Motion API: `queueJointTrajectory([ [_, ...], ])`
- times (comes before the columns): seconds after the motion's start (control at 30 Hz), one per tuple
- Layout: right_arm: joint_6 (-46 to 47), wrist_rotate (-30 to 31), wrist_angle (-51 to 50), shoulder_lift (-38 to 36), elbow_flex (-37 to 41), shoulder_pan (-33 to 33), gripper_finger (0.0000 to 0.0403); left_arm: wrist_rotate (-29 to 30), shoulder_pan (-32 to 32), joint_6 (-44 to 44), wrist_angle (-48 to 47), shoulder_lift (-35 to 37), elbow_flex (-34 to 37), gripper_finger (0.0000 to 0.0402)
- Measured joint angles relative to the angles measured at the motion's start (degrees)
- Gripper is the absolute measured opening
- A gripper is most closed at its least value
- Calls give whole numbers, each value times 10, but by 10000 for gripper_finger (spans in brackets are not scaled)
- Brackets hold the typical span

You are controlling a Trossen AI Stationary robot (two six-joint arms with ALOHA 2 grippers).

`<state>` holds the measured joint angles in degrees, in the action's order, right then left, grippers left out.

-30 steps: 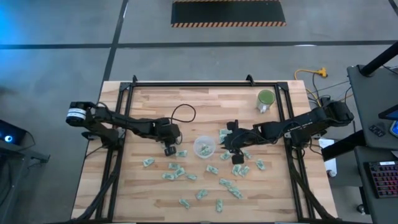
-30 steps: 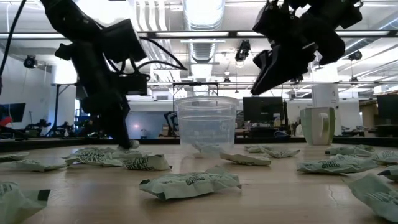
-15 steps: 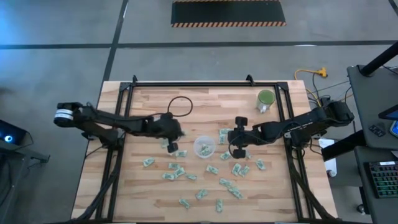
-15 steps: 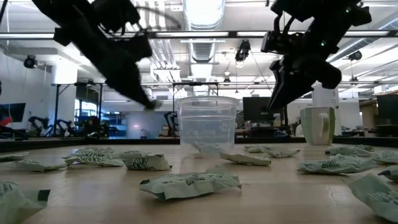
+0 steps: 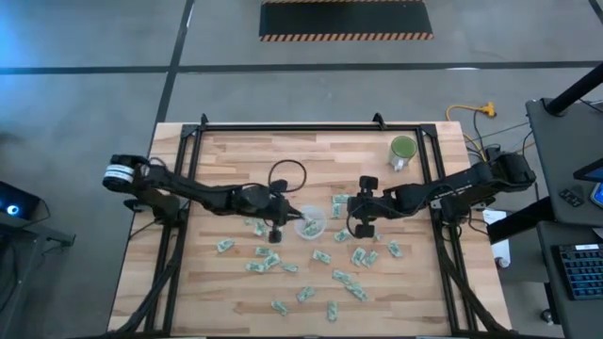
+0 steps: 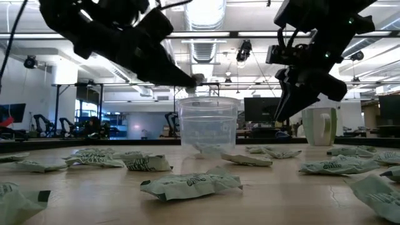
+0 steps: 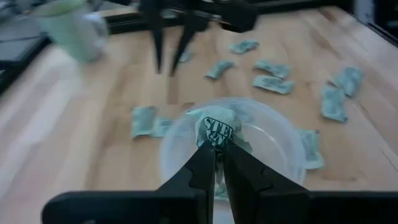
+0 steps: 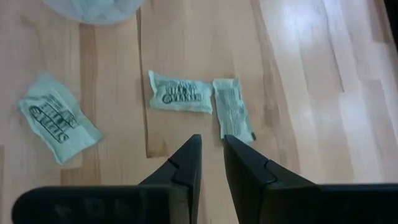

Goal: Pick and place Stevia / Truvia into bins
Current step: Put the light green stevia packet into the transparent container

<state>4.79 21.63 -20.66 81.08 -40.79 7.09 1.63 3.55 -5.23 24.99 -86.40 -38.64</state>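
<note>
Stevia packet (image 7: 216, 129) pinched in the left gripper (image 7: 217, 163), fingers all but closed on its lower edge, packet standing up between the tips. Held right over the mouth of the clear cup (image 7: 283, 140), which sits mid-table in the high view (image 5: 309, 224). Low view puts the left fingertip (image 6: 195, 79) just above the rim, not inside.

Step in hand, by the look of it: release into the cup. To do well:
- Centre the tips over the opening, not the near rim; wrist view shows the packet roughly central, fine as is.
- Drop slightly lower before opening so the light paper does not flutter out or hang on the rim.
- Open fully; thin packet may stick to a pad, so pause a beat before pulling away.
- Lift straight up on exit. Cup is light and clear plastic, likely to tip or slide if clipped.

At least one packet seems to lie in the cup bottom; count not readable.

Right gripper (image 8: 210, 162) above the table just beside the cup, fingers a narrow gap apart, holding nothing. Two packets (image 8: 180, 93) lie side by side ahead of its tips, likely next pick. Keep it clear of the cup until the left arm is out.

Many more packets (image 5: 350, 285) scattered across the table (image 5: 226, 165); green mug (image 5: 402, 151) well apart at the far right, not a target.
</note>
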Motion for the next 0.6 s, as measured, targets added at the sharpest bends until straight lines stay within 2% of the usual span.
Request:
queueJointTrajectory([
  [0.17, 12, 0, -1, 0, 11, 0, 61, -7, 0, -23, -3, -41, -19, 13],
  [0.3, 24, 0, 14, 0, 20, -6, 67, -13, 0, -32, -4, -39, -27, 22],
  [0.4, 20, 0, 52, 0, 34, -17, 76, -15, 0, -32, -5, -34, -27, 50],
  [0.6, -5, -1, 105, 0, 52, -40, 97, -15, 2, -31, -8, -31, -27, 134],
])
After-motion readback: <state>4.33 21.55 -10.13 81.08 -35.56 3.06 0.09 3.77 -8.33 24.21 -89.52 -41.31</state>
